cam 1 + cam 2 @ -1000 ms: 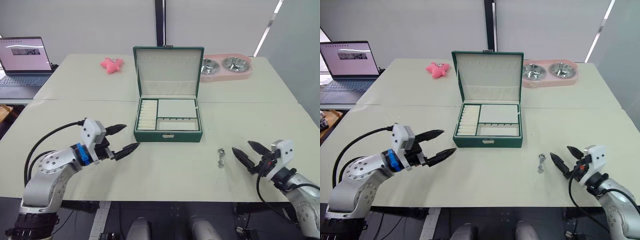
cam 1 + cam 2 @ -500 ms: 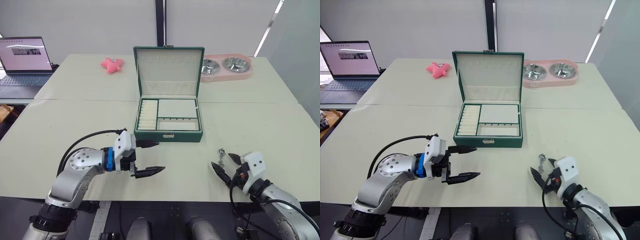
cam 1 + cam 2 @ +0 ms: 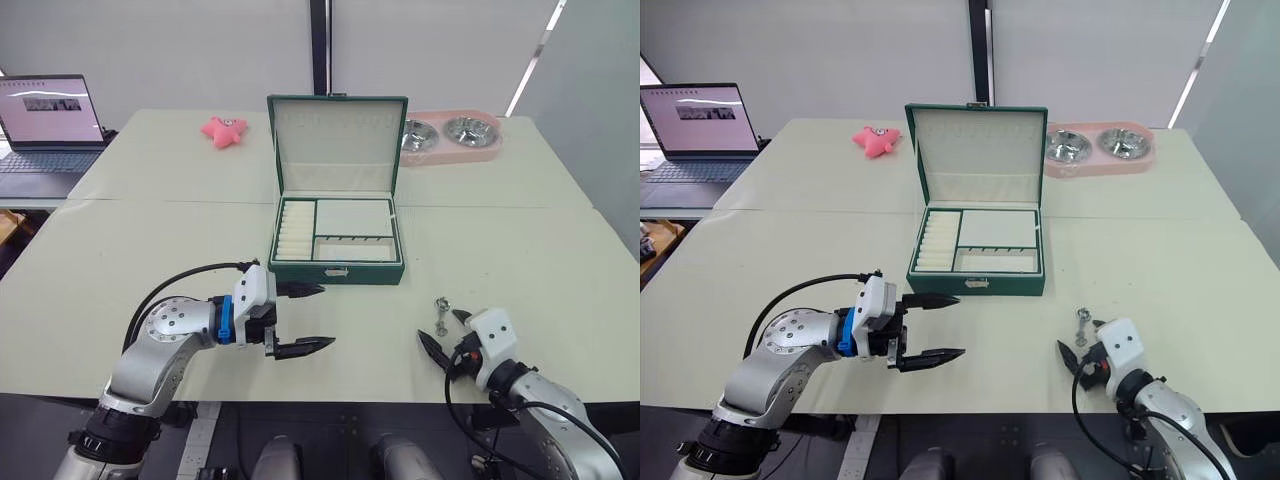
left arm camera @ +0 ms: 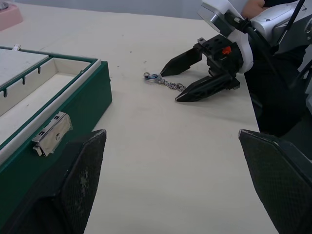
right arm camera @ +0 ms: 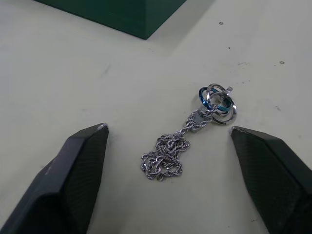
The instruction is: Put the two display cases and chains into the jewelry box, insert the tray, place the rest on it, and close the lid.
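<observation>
Here's the chain [image 5: 168, 156], and it's what we're after: a small silver heap on the bare table [image 3: 150, 250], links bunched up with a cluster of rings [image 5: 218, 103] at its far end, one of them showing blue. It lies near the front edge on our right, well apart from the green jewelry box [image 3: 337, 245], off the box's near right corner. We judge this to be the leftover piece meant for the tray, since the tray already looks seated in the box, with its ring rolls on the left and hooks showing, though whether anything lies beneath it we can't tell from here.

Our right gripper [image 3: 445, 333] sits low over the table just near of the chain, its fingers [image 5: 73, 170] spread wide to either side of the heap and touching nothing. That straddling stance makes sense: a loose pile like this needs both tips down around it before they come together, or links will slip out.

Our left gripper [image 3: 301, 319] hovers ahead of the box's latch [image 4: 51, 133], fingers also well apart and empty. We reckon it's waiting to steady the box or take the lid [image 3: 337, 130], which stands upright and open at the far side.
</observation>
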